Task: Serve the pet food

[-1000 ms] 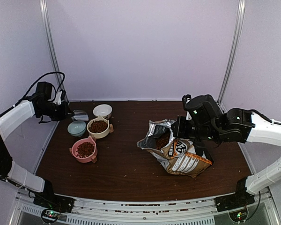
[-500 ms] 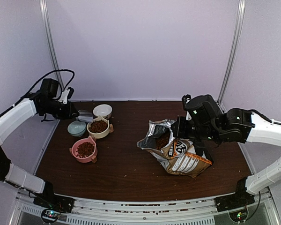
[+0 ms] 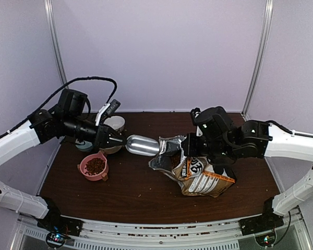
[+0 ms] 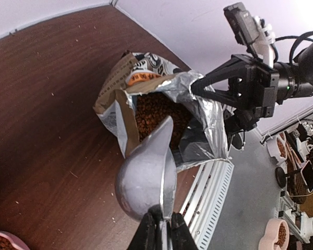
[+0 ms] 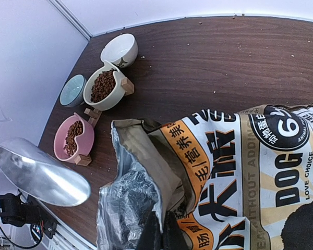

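Both pincers are gripping. The left pincer (image 4: 161, 232) is clamped on the thin handle of a scoop (image 4: 146, 177). The right pincer (image 5: 159, 234) is pinched closed on the crinkled foil rim of the bag (image 5: 240, 156).

The bench (image 3: 135, 192) is a dark brown slab with a fine wood grain, speckled with pale crumbs. The bag lies on its right half, slumped and creased. Its outside is glossy and printed in orange, black and white, and its lining is silver foil. Its mouth gapes toward the left arm.

The scoop is smooth, shiny silver metal, with a rounded belly that narrows to a pointed lip. That lip sits at the bag's mouth; whether it touches the contents cannot be told.

Four small rounded bowls cluster at the far left. The pink bowl (image 3: 94, 165) and the cream bowl (image 5: 105, 86) each have a tan wooden block at the side. The pale teal bowl (image 5: 72, 89) and the white bowl (image 5: 120, 49) are glazed and plain.

The pet food (image 4: 156, 109) is a loose mass of tiny reddish-brown pellets. It fills the bag's open mouth, and more lies in the pink and cream bowls.
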Controlling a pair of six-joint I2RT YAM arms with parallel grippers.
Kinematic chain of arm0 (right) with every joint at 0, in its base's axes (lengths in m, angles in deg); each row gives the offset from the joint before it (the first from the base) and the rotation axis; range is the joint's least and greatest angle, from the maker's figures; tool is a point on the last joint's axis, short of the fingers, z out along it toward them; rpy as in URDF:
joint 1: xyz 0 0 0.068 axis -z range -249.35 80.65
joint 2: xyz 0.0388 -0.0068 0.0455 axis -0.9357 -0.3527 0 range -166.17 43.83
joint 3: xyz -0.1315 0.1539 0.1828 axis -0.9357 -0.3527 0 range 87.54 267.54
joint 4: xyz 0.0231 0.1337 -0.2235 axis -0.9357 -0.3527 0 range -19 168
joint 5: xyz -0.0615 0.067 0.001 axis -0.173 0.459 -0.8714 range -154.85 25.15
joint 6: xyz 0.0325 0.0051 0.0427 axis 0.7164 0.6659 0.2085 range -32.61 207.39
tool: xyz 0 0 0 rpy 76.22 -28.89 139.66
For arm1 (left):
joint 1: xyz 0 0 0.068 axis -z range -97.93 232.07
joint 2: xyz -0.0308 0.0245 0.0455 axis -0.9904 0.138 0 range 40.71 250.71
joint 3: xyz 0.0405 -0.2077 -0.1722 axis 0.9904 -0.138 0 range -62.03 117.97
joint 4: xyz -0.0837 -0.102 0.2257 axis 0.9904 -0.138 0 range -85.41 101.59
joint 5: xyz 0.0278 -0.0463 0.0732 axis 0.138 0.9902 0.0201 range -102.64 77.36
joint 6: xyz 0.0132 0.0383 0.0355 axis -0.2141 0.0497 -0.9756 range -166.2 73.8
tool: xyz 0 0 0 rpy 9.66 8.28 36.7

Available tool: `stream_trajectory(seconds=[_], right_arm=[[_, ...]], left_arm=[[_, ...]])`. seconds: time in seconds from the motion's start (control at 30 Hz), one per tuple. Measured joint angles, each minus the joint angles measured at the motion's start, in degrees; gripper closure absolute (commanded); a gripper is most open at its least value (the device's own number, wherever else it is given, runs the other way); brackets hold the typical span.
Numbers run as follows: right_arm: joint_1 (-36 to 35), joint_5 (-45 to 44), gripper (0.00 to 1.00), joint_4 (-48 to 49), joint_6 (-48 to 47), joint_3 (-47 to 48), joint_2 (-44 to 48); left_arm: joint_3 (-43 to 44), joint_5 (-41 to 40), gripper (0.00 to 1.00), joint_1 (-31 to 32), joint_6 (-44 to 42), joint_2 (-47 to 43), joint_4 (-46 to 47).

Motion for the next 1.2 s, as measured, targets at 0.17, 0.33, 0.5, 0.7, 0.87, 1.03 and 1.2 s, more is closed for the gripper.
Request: stream_trajectory(seconds=[0.17,0.33,0.5,0.7,0.87,1.03,1.2], right_arm=[[-1.22,0.42,1.00,0.70,-0.09,0.87,-2.19],[-2.29,0.28,1.00,0.76,-0.83,2.45,-4.46],[-3.23,0.11,1.00,0.50,-0.98,3.50,-6.56],[-3.45,-0.55,1.00,-0.22,-0.92,3.54,-6.71],[-3.26,-2.19,1.00,-1.73,-0.59,3.15,-5.64],[-2.56,-3.13,1.00,-2.47,0.52,1.62,-2.36],[-1.64,-3.15,1.00,-2.38,1.14,0.07,-0.24]], left_arm=[[-3.10,-2.47,1.00,3.43,3.45,2.89,1.79],[-3.48,-7.98,1.00,8.39,7.61,9.31,4.98],[0.48,-17.09,1.00,15.87,13.00,22.71,8.52],[6.25,-18.82,1.00,18.56,15.98,34.03,14.34],[6.40,-16.33,1.00,18.51,17.22,36.02,20.39],[3.80,-12.31,1.00,18.23,20.00,35.01,29.79],[-3.65,-8.09,1.00,16.68,25.51,30.32,39.15]])
